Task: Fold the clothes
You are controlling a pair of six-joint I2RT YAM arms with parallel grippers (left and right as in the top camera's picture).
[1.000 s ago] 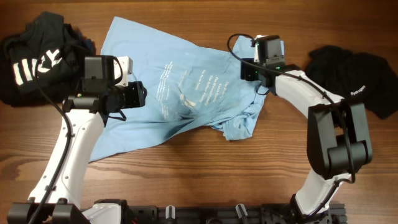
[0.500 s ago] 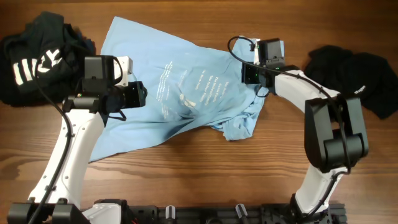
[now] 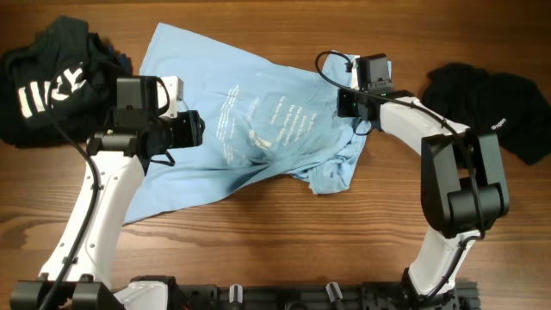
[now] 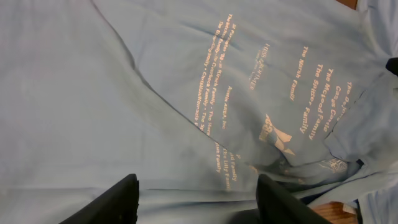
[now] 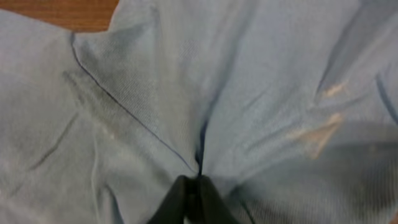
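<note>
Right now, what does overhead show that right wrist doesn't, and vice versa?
Only overhead: a black shirt far left, another far right, the left gripper over the blue shirt, and most of the wooden table. Only right wrist: the right gripper shut on a gathered fold, with creases running into the pinch. Both: the blue shirt and some table.

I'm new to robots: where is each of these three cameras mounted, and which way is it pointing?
Overhead: fixed above the table, facing straight down; shows the blue T-shirt, a black garment far left, another far right, both arms, left end effector and right end effector.
Left wrist: rides the left arm, facing down past its open fingers onto the shirt's printed text.
Right wrist: rides the right arm, close over a shirt fold pinched in its shut fingers.
Shared: overhead and left wrist both show the printed text.
</note>
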